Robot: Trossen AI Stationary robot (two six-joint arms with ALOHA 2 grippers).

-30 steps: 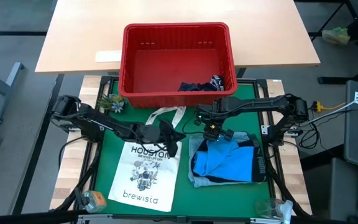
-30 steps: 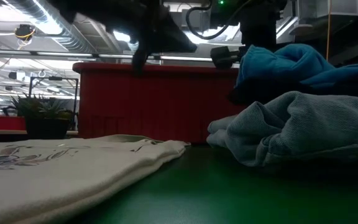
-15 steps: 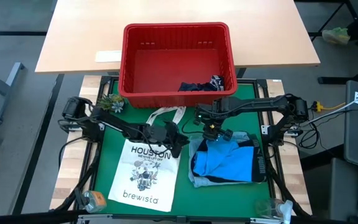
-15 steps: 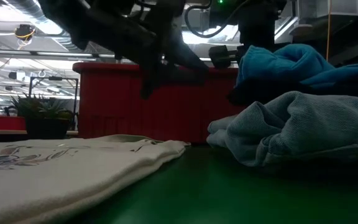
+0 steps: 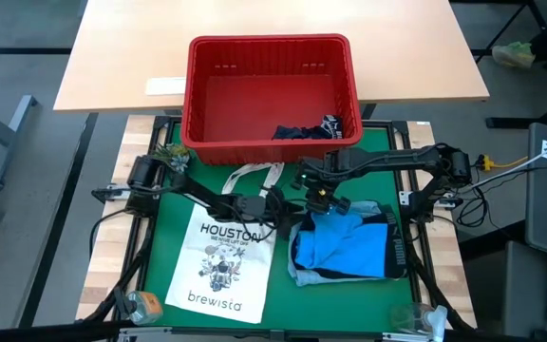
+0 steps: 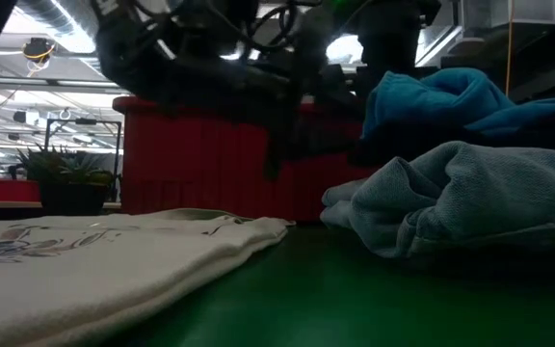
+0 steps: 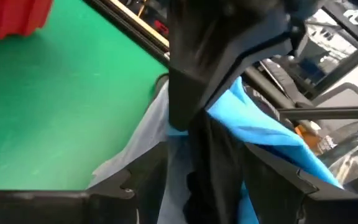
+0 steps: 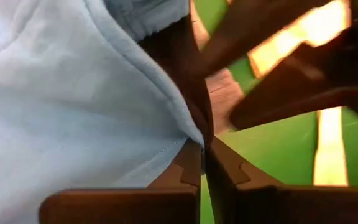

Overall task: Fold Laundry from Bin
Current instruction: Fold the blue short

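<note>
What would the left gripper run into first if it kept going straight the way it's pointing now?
Most likely the pile of laundry. The left gripper points across the green mat at the pile's near edge, where the right gripper pinches light blue fabric. Depth is uncertain; the right gripper could come first.

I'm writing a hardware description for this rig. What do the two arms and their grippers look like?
Both arms are dark, jointed and slim, with black cables trailing from their bases. The left gripper and right gripper each have two dark, flat fingers with notched inner edges. A small green light glows near the right wrist.
</note>
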